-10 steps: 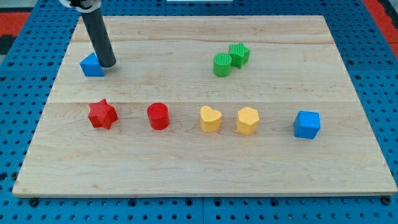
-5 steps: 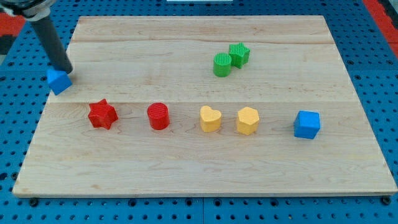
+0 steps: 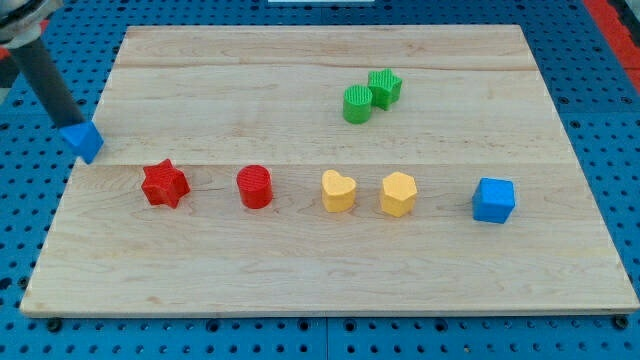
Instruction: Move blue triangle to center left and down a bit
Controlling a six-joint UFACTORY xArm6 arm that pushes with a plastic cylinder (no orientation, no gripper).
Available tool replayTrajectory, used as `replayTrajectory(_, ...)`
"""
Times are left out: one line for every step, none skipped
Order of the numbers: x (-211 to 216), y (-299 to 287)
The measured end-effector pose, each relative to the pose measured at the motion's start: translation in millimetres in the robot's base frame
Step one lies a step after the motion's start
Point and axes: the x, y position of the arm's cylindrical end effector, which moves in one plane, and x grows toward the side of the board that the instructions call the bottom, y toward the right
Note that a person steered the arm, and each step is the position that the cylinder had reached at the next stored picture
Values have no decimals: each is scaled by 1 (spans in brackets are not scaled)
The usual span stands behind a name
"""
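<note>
The blue triangle [image 3: 82, 140] sits at the board's left edge, partly overhanging it, above and left of the red star [image 3: 164, 184]. My tip [image 3: 66, 122] is the lower end of the dark rod, which slants in from the view's top left. The tip touches the triangle's upper left side.
The wooden board [image 3: 330, 270] lies on a blue pegboard. A red cylinder [image 3: 255, 187], yellow heart [image 3: 338, 190], yellow hexagon [image 3: 397, 194] and blue cube [image 3: 493, 200] form a row. A green cylinder [image 3: 357, 104] and green star [image 3: 384, 87] touch at upper right.
The rod has moved left and slightly down, pushing the blue triangle from the upper left of the board to its left edge.
</note>
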Motion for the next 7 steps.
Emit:
replayTrajectory(38,-2)
replayTrajectory(36,-1)
replayTrajectory(2,-2)
replayTrajectory(-9,9)
replayTrajectory(16,18)
replayTrajectory(33,18)
replayTrajectory(34,23)
